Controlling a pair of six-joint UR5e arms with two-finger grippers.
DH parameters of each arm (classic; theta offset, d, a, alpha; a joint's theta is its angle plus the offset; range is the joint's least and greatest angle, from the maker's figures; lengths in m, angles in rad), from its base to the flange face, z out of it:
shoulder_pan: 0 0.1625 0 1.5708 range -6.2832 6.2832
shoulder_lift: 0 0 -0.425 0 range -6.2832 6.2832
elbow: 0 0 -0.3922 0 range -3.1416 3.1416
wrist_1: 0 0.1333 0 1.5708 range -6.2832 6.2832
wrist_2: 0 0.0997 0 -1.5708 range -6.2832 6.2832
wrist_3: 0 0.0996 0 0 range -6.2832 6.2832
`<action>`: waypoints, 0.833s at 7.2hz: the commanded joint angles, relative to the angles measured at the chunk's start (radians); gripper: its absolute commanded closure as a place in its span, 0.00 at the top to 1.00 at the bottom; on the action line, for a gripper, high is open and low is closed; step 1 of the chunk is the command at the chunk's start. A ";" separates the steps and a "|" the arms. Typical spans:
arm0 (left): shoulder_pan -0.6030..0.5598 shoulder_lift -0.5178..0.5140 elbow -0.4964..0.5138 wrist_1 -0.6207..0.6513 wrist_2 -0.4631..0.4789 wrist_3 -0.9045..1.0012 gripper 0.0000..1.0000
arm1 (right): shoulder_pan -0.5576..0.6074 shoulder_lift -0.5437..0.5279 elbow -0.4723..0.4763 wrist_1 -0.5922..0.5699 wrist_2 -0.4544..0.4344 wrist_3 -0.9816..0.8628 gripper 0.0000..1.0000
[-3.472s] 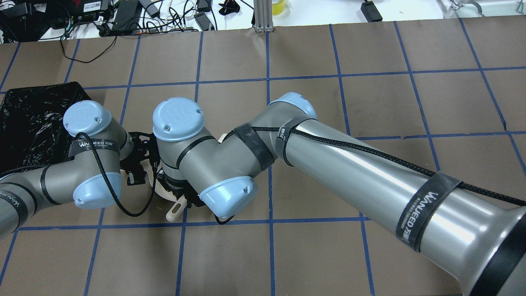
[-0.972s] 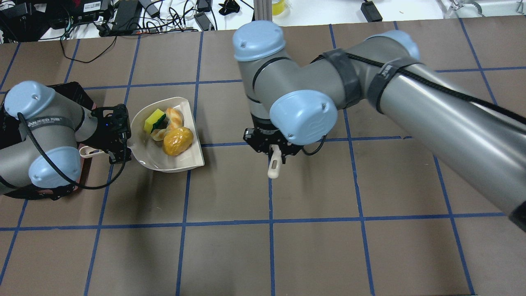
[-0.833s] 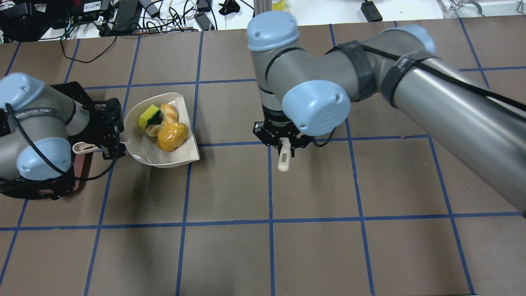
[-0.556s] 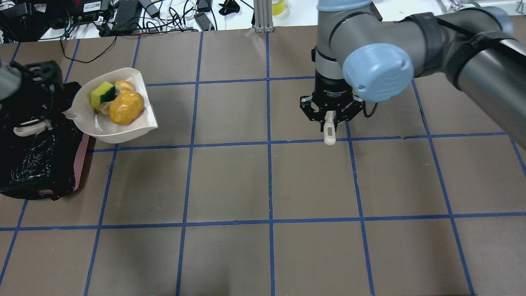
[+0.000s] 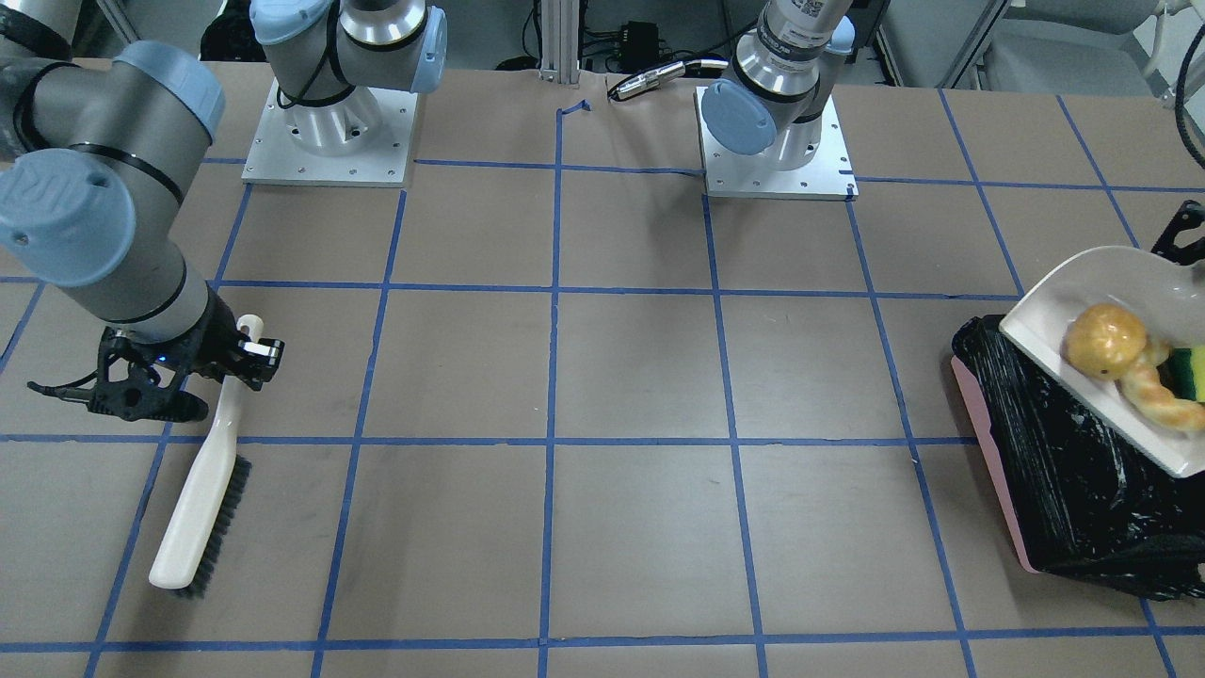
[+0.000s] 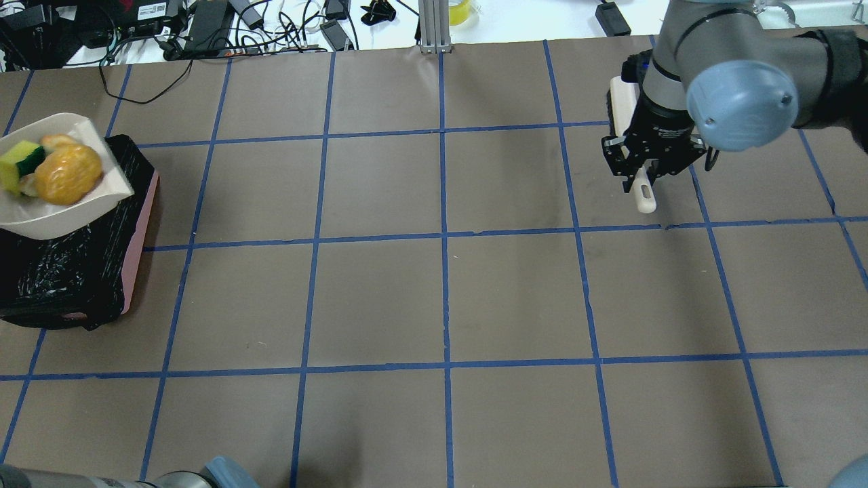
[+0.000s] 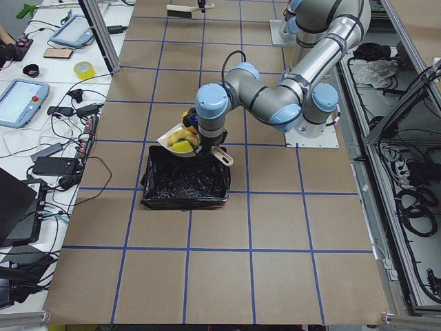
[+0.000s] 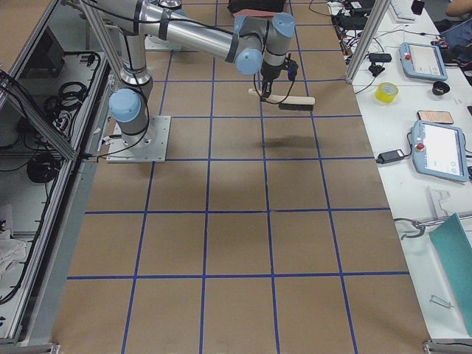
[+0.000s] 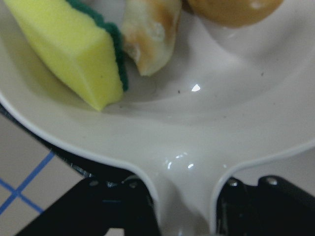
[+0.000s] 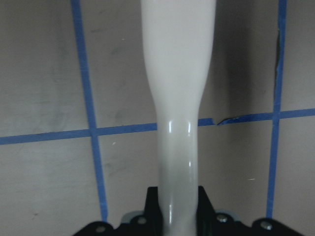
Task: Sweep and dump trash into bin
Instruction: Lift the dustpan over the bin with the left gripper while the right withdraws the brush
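The beige dustpan [image 6: 41, 217] hangs over the far end of the bin [image 6: 74, 271], a pink box lined with a black bag [image 5: 1064, 471]. The trash lies in the pan: potato piece [image 6: 68, 173], croissant piece [image 5: 1153, 400] and yellow-green sponge [image 9: 69, 49]. My left gripper [image 9: 184, 219] is shut on the dustpan's handle; it is off the overhead view's left edge. My right gripper [image 6: 641, 177] is shut on the beige brush [image 5: 202, 499] by its handle [image 10: 177, 98], far to the right, well above the table.
Cables and electronics [image 6: 203, 27] lie beyond the table's far edge, beside an aluminium post [image 6: 434, 27]. The two arm bases [image 5: 329, 122] [image 5: 777, 141] stand at the robot's side. The brown table has a blue tape grid.
The arms were together over the dustpan. My left gripper has since lifted the loaded dustpan leftward over the bin. My right gripper has carried the brush far to the right.
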 commanded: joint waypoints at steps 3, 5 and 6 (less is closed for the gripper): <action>0.044 -0.014 0.006 0.131 0.320 -0.086 0.00 | -0.155 0.105 0.052 -0.179 -0.005 -0.220 0.00; -0.049 -0.022 -0.010 0.197 0.551 -0.118 0.00 | -0.167 0.134 0.050 -0.222 -0.011 -0.260 0.00; -0.120 -0.016 -0.008 0.209 0.689 -0.120 0.00 | -0.167 0.139 0.051 -0.225 -0.014 -0.262 0.00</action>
